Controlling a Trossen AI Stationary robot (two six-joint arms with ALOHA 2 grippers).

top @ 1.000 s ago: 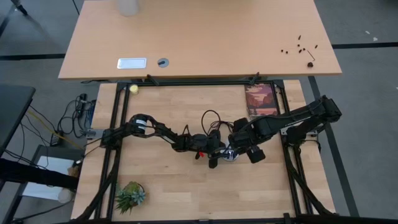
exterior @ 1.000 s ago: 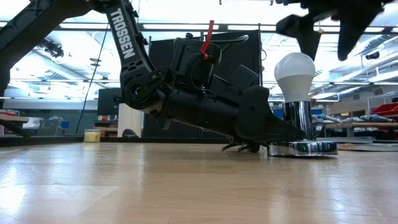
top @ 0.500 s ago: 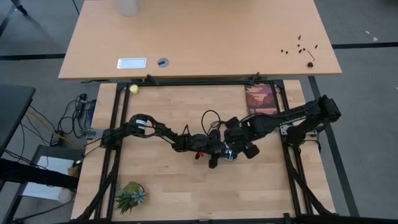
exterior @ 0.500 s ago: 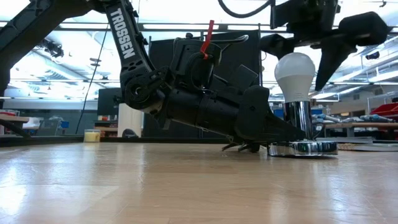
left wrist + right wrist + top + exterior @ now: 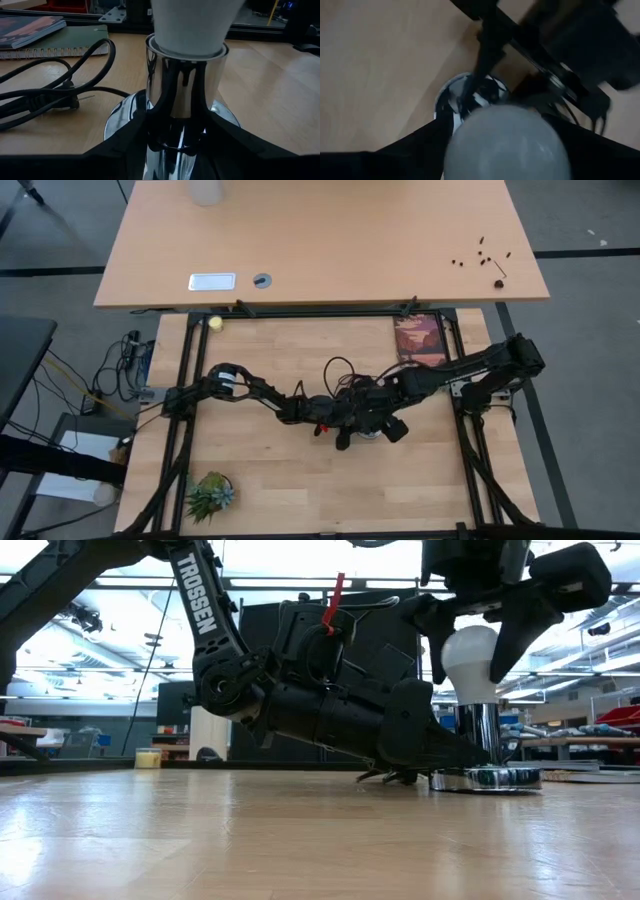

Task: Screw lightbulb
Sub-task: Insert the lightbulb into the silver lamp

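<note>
The lightbulb (image 5: 472, 650), white and rounded, stands upright in the chrome socket (image 5: 485, 730), whose round base (image 5: 487, 778) rests on the table. The bulb also shows in the left wrist view (image 5: 190, 25) and the right wrist view (image 5: 507, 145). My left gripper (image 5: 468, 755) lies low on the table, shut on the socket's stem. My right gripper (image 5: 468, 675) is above the bulb, pointing down and open. Its fingers stand close on either side of the bulb. My left gripper pinches the socket's chrome stem (image 5: 172, 125) between its two fingers, low down just above the round base. The fingers come level from the table's left side. The socket stands upright with its base on the table. My right gripper's fingers (image 5: 427, 145) flank the bulb's round head from above; whether they touch it, I cannot tell.
The socket's black cord (image 5: 50, 95) loops over the table behind it. A stack of books (image 5: 418, 340) lies at the far right. A small plant (image 5: 210, 495) stands at the near left and a yellow jar (image 5: 214, 323) at the far left.
My right gripper has moved toward the table's left edge and down over the lightbulb, so that its fingers now stand on either side of the bulb's head. The bulb and the socket have stayed where they were.
</note>
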